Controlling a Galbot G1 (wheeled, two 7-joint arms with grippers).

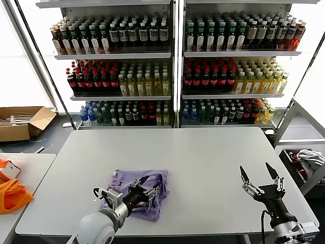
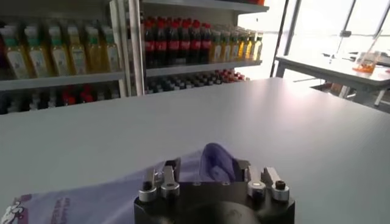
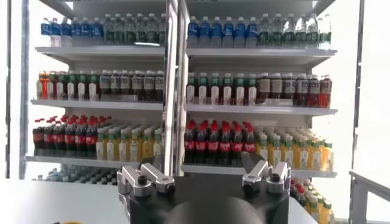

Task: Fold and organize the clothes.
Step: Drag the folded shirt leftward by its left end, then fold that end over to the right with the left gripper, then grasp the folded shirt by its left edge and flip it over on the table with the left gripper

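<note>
A lavender T-shirt [image 1: 133, 182] lies loosely folded on the grey table [image 1: 203, 157] near its front left. A dark printed graphic shows at one corner in the left wrist view [image 2: 18, 210]. My left gripper [image 1: 149, 185] hovers over the shirt's right part with its jaws spread. A raised fold of the fabric [image 2: 217, 161] bulges between the fingers [image 2: 170, 171]. My right gripper [image 1: 255, 170] is open and empty, held above the table's front right, well apart from the shirt. It points toward the shelves in the right wrist view [image 3: 204, 159].
Shelves of bottled drinks [image 1: 172, 66] stand behind the table. A side table on the left carries an orange bag [image 1: 12, 193]. A cardboard box [image 1: 20, 122] sits on the floor at left. A bin with grey-white cloth [image 1: 310, 157] stands at right.
</note>
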